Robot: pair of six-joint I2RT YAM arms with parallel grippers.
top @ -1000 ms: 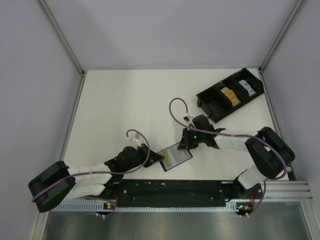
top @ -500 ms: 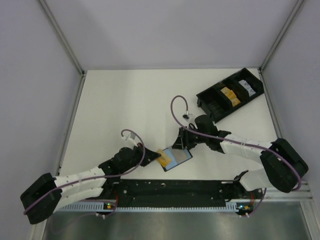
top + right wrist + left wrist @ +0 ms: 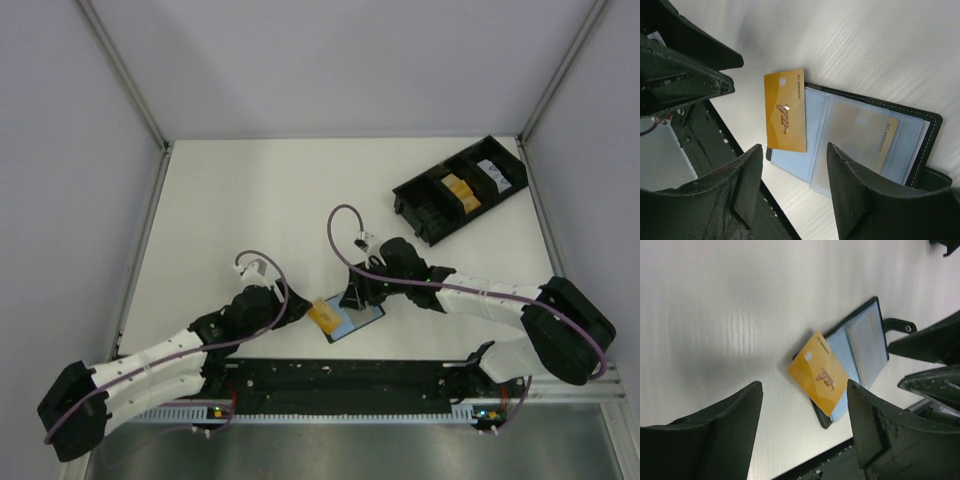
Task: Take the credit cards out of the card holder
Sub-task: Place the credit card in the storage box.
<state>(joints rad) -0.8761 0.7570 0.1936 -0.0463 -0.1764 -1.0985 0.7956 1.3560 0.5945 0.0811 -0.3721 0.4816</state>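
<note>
The card holder (image 3: 866,337) lies open flat on the white counter (image 3: 250,200), near the near edge and about midway between the two arms, its blue-grey inside facing up. An orange-yellow card (image 3: 822,374) lies loose across the holder's left edge, part on the lining and part out over the counter. A second card (image 3: 865,135) sits inside the clear pocket on the holder's right half and shows only faintly through the plastic.

The left gripper (image 3: 802,390) is just left of the loose card, jaws spread apart and holding nothing. The right gripper (image 3: 794,147) is over the holder's far side, jaws apart too, gripping nothing.

At the far right a long black tray (image 3: 410,185) lies at an angle. One compartment holds orange pieces (image 3: 457,188), another white pieces (image 3: 490,170); what fills the darker section I cannot tell.
</note>
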